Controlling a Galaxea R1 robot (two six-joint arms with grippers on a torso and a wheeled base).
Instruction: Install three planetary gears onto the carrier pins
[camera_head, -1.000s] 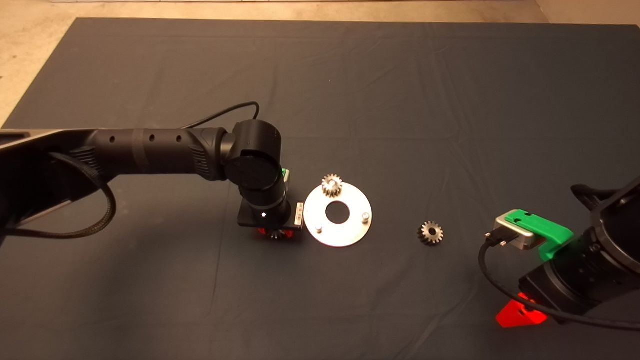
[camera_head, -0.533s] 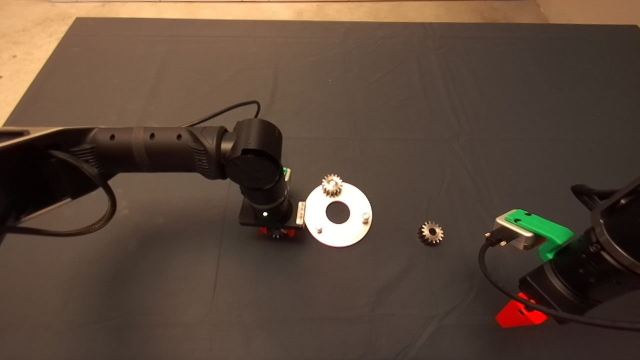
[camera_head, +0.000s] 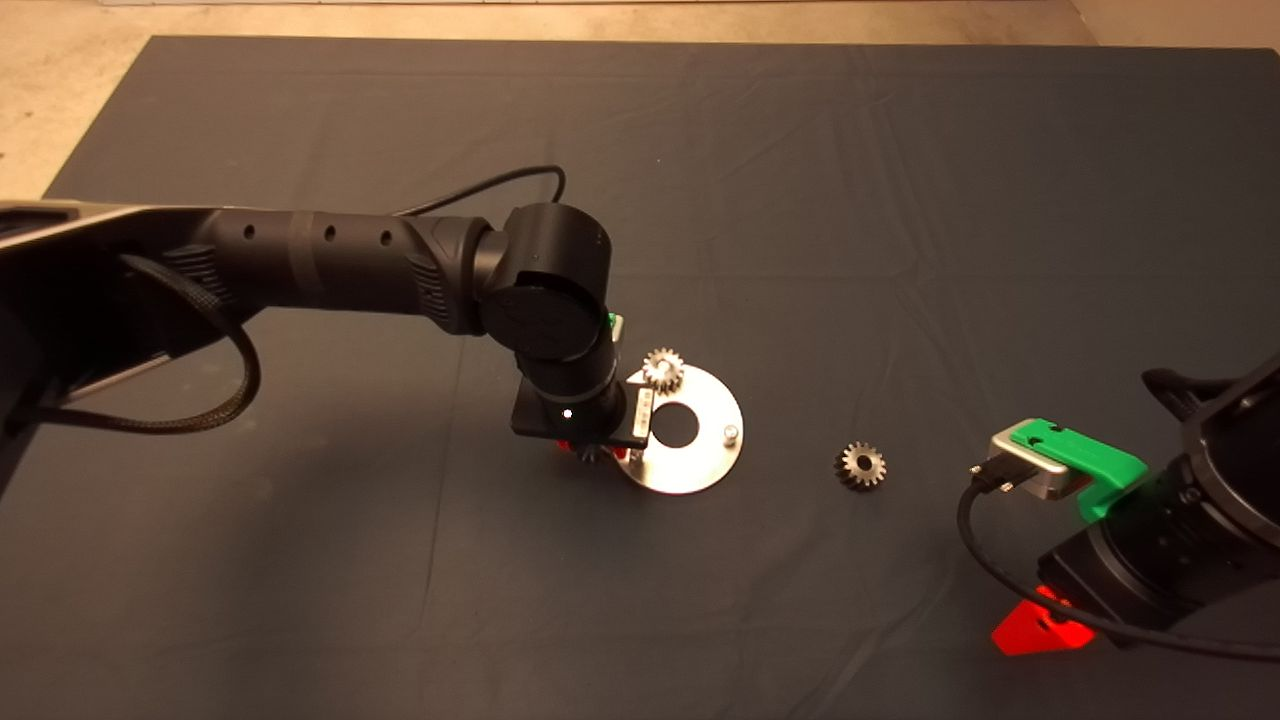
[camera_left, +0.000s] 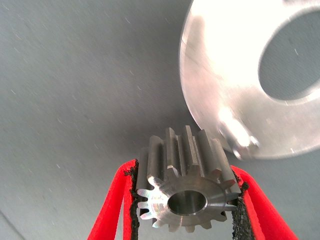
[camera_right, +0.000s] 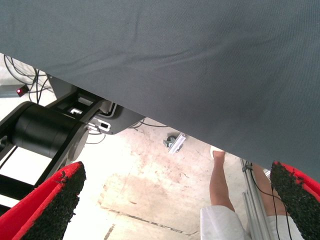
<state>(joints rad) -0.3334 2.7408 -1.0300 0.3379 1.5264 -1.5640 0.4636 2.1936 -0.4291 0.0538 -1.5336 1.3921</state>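
Note:
My left gripper (camera_head: 597, 455) is shut on a silvery planetary gear (camera_left: 185, 195), held by its teeth between the two red fingers (camera_left: 117, 200). It hangs over the near-left edge of the shiny round disc (camera_head: 690, 472). In the left wrist view a bare carrier pin (camera_left: 243, 145) stands just beside the held gear. A second gear (camera_head: 662, 370) sits on the disc's far pin. Another bare pin (camera_head: 732, 433) stands at the disc's right. A third gear (camera_head: 861, 466) lies loose on the mat, right of the disc. My right gripper (camera_head: 1040, 625) waits open at the lower right.
The dark mat (camera_head: 800, 200) covers the table, with wrinkles across it. The left arm (camera_head: 330, 270) stretches in from the left above the mat. Past the mat's edge, the right wrist view shows the floor, the robot's base (camera_right: 45, 132) and a person's leg (camera_right: 220, 185).
The left arm has moved right and slightly away, carrying the gear from beside the disc's left rim to over its near-left edge. The right arm has not moved.

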